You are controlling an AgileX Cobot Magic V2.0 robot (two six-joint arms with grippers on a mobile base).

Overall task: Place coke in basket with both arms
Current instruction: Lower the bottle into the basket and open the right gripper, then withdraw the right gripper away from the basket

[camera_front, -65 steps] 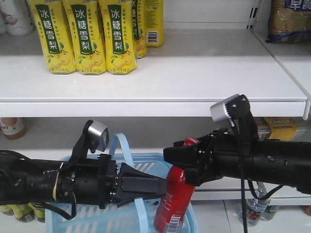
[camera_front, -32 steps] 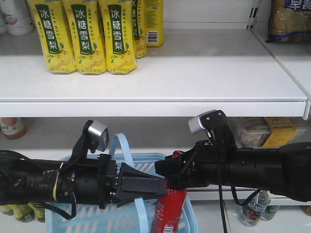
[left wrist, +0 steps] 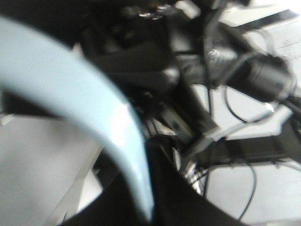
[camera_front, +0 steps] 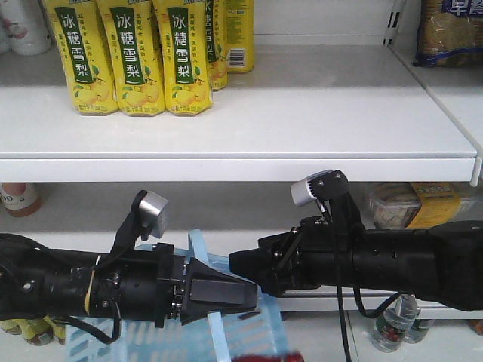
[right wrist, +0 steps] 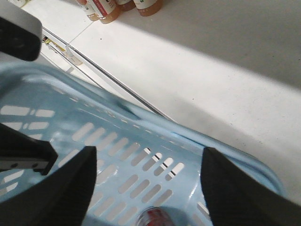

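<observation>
The right tool (right wrist: 148, 154) is spread wide, its two dark fingers (right wrist: 61, 188) well apart with nothing between them; it hangs above the basket (right wrist: 221, 143) and touches neither it nor the bottle. The left tool (camera_front: 251, 290) is pressed together on the blue strap (camera_front: 198, 245), which runs up out of its jaws and down again below them; the left wrist view is blurred but shows the same pale band ending in the dark of the tool. In the front view the two tool tips lie near each other, the right one just above the left. Behind the arms a white surface (camera_front: 317, 113) carries yellow bottles (camera_front: 128, 60) at its left end, and a lower surface (camera_front: 68, 215) holds a tub (camera_front: 392, 204) and a yellow packet (camera_front: 441, 200). Clear bottles (camera_front: 392, 324) stand low on the right. The coke (right wrist: 153, 217) is inside the basket, by the slotted wall nearest the right wrist camera. Only its red top shows there, facing up; the body is cut off, so how its long axis lies cannot be told
</observation>
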